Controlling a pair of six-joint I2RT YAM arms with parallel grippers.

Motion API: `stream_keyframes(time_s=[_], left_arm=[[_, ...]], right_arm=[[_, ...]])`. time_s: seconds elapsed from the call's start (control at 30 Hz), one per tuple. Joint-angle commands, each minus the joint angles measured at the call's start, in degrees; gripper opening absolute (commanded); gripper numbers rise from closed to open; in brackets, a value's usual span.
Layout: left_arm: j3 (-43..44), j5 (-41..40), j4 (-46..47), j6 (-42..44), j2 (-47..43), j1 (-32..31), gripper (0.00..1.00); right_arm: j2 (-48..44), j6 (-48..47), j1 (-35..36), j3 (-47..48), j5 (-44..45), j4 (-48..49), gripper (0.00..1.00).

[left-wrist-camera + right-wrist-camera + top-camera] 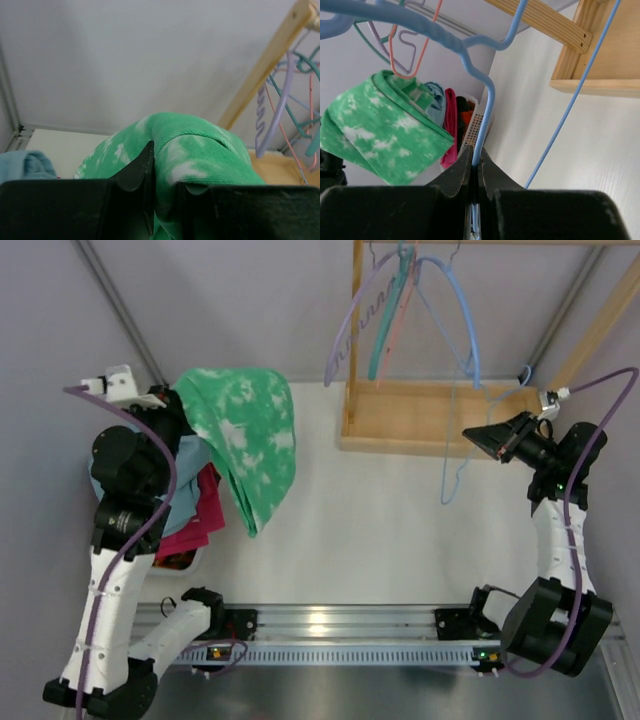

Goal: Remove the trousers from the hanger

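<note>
trousers of soft bright green cloth with white tie-dye mottling hang at the far left of the white table, gathered at the top into the left gripper. in the left wrist view a thick fold of the green cloth bulges up between the two black fingers, which are pressed together on it. the rest of the garment drapes down and to the right of that arm, narrowing to a point above the table. just beside and under the trousers, against the left arm, lie a plain light blue garment and a magenta pink garment, in a white mesh basket.

across the table, well apart from the trousers, the right gripper is closed on the thin pale blue hanger. its jaws meet around the hanger's slim stem, which rises out of them, bends and sweeps away to the upper left. a finer blue wire runs diagonally just to the right of the fingers. the gripper sits in front of the light wooden rack at the far right, where a lilac hanger and a teal hanger dangle from the top bar. from the right wrist view the trousers appear beyond the hanger, bunched and folded, touching no part of it.
</note>
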Motion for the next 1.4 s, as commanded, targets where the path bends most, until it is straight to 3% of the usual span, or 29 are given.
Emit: stream_keyframes(time_s=[0.0,0.17,0.27,0.47,0.7,0.9,0.97,1.1,1.37], left_arm=[[7.0,-0.5,5.5,-8.1,-4.2,7.9,0.0],[12.5,-4.0,1.5,-9.5,-6.7,22.5,0.0],[14.5,-9.2,-0.5,-7.3,-8.1,28.2,0.0],[14.5,-23.6,-3.5,2.9,-11.2,33.8,0.0],[10.9,-36.0,-3.4,21.8,-12.8,36.8,0.0],[5.5,-41.6,-3.2,31.0,-10.7,37.0,0.0],[4.3,-41.9,-3.1,31.0,-9.2,36.9,0.0],[1.0,-34.9,-1.2,29.1,-4.2,37.0,0.0],[-1.0,-31.3,10.3,26.2,9.8,34.3,0.0]], right_arm=[[0.7,-3.6,1.3,3.9,0.6,-0.9,0.0],[1.6,-5.5,1.9,6.0,0.4,-3.5,0.0],[2.4,-5.8,2.3,6.9,0.3,-3.6,0.0],[3.9,-5.9,3.4,8.1,0.2,-3.6,0.0],[4.6,-6.2,4.2,8.2,0.2,-3.6,0.0],[4.9,-6.4,4.4,9.0,0.5,-4.1,0.0],[4.8,-6.5,4.4,8.9,0.8,-4.2,0.0],[4.3,-7.9,4.4,9.7,0.9,-6.4,0.0],[2.3,-11.0,4.4,11.0,1.1,-12.1,0.0]])
